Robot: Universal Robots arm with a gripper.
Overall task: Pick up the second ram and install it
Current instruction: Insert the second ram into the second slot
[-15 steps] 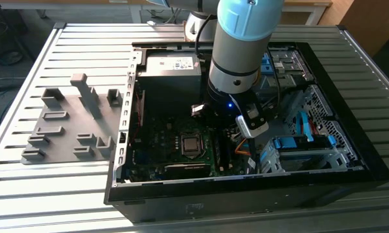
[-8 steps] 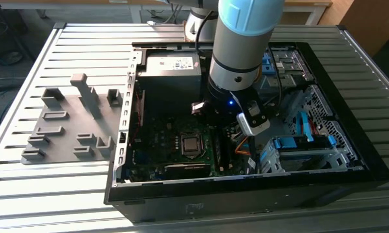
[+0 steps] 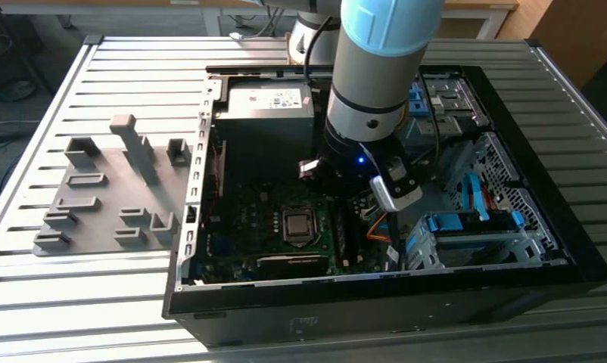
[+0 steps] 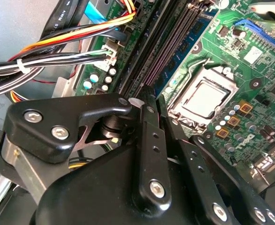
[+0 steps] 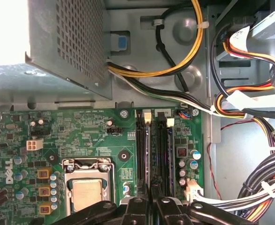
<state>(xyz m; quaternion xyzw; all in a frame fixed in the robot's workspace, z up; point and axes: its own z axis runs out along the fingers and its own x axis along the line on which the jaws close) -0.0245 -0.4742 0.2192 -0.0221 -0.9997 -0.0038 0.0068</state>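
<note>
My tool (image 5: 151, 202) hangs low inside the open computer case (image 3: 546, 249), right over the memory slots (image 5: 155, 150) on the green motherboard (image 5: 81, 136). In both wrist views its two black fingers (image 4: 149, 140) stand close together, with only a thin gap between them. In the first wrist view a dark thin edge runs from that gap along the slot line; I take it for the second ram (image 5: 152, 190), standing on edge at the slots. Whether my fingers truly pinch it or merely rest against it, I cannot tell, nor can I tell if it is seated.

The CPU socket (image 5: 87, 187) with its metal frame lies just beside the slots. Bundled cables (image 5: 250, 112) in yellow, orange, black and white run along the other side of the slots. The grey perforated power supply (image 5: 67, 47) sits beyond the board's far edge.

In the exterior view, the case rests on a slatted metal desk (image 3: 82, 302), and a grey parts holder (image 3: 107, 189) lies on the desk toward the exterior view's left.
</note>
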